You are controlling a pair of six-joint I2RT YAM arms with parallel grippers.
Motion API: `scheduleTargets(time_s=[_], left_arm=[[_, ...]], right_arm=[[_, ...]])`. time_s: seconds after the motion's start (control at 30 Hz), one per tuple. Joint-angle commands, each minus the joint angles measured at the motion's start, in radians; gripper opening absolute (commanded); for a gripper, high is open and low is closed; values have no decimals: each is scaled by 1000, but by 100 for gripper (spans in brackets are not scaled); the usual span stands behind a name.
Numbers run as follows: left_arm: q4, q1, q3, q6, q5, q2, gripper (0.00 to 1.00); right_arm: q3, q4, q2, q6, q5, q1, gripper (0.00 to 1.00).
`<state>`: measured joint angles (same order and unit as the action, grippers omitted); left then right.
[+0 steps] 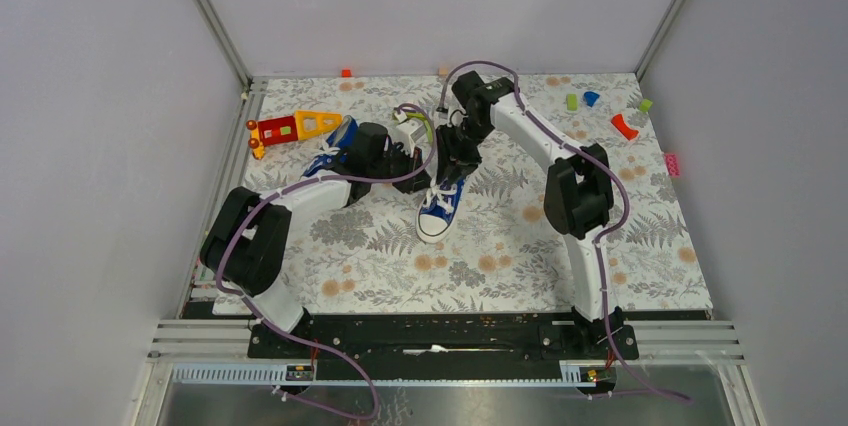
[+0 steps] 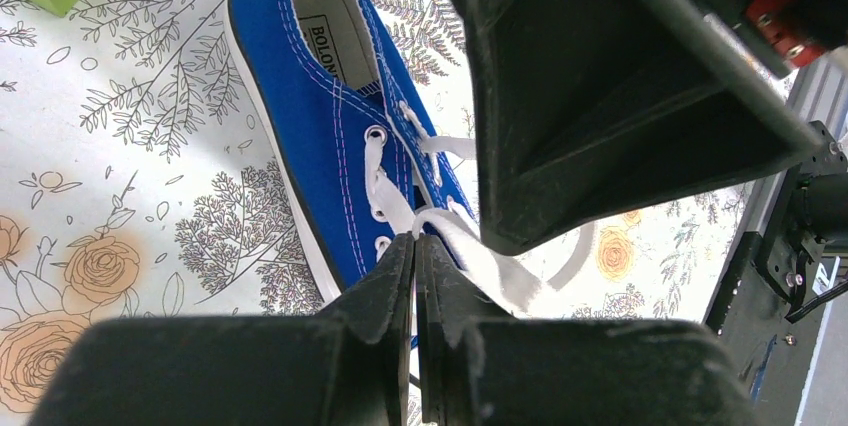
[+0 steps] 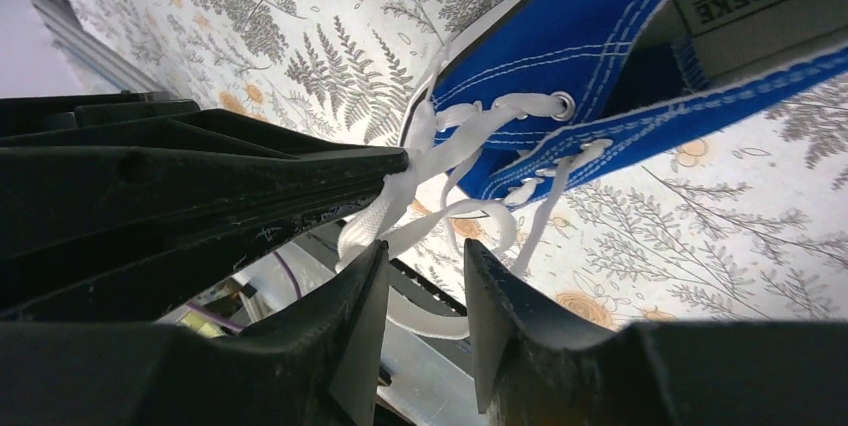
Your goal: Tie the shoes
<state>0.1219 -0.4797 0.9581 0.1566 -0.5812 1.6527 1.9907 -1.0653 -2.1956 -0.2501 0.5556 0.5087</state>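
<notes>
White lace [image 2: 480,256] is pinched in the closed left hand [image 2: 415,266] and drawn off the middle shoe [image 1: 438,211] on the surface [image 1: 520,266], probably for tension. The right hand [image 3: 425,291] stands parted, gripping nothing. The 2nd shoe [image 1: 338,146] lies left.

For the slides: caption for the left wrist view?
Left gripper shut on a white lace of the blue sneaker on the floral mat.
</notes>
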Motion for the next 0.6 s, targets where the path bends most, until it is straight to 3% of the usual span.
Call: scheduleTargets(time_s=[0.0,0.23,0.33,0.4,0.57], left_arm=[[38,-3,1,-25,0,-32,4],[37,-3,3,-19,20,-25,4],[41,-3,-2,-17,32,-25,4],[46,-3,-7,-13,45,-28,4],[65,-1,-25,-1,98,-30,4]], right_arm=[[81,-100,9,19,-80,4,41],[156,-94,94,-10,-166,-18,42],[97,-45,174,-17,-224,-18,42],[-29,35,264,-21,-260,-18,44],[-543,461,554,-58,-226,-17,51]])
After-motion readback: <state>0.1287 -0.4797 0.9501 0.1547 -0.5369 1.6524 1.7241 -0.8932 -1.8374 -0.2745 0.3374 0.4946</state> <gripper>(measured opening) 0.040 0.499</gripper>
